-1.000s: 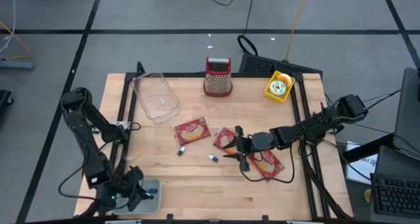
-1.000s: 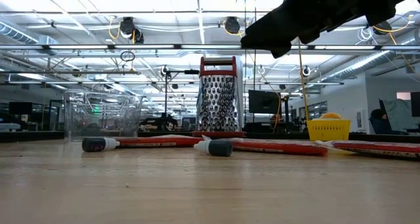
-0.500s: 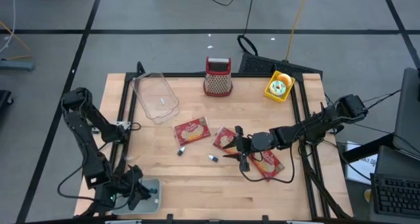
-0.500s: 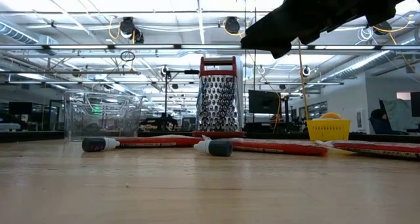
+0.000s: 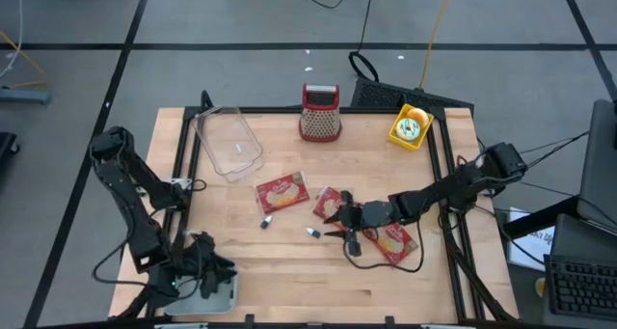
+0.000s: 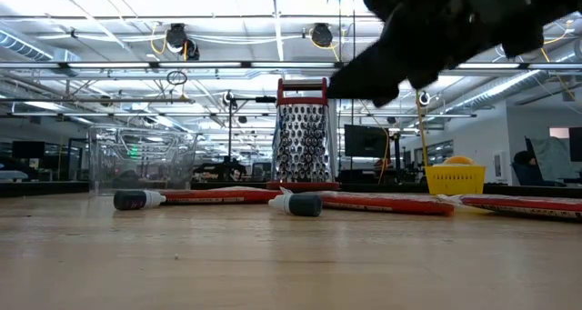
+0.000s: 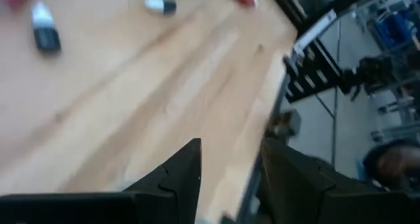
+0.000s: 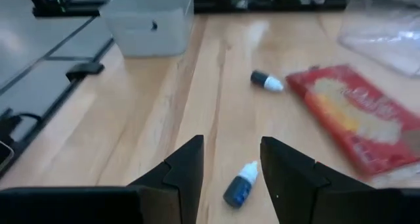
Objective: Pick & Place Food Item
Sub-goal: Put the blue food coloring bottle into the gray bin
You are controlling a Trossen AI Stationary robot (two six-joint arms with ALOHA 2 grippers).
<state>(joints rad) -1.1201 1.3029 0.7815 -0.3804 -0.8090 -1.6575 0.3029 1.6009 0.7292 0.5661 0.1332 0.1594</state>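
A wooden table (image 5: pixel 289 261) stands on a grey floor in an open lab. At its near left corner the left gripper (image 5: pixel 204 271) rises over a small grey box (image 5: pixel 220 288), fingers spread and empty. Mid-table, the right gripper (image 5: pixel 339 225) hangs low with its fingers parted around nothing, seemingly lining up on a small bottle. A second bottle lies nearby, with red food packets alongside. Farther back sit a clear container (image 5: pixel 228 142), a box grater (image 5: pixel 320 113) and a yellow basket (image 5: pixel 410 126).

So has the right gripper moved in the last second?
Yes. The right gripper has come down slightly over the middle food packet, jaws open.
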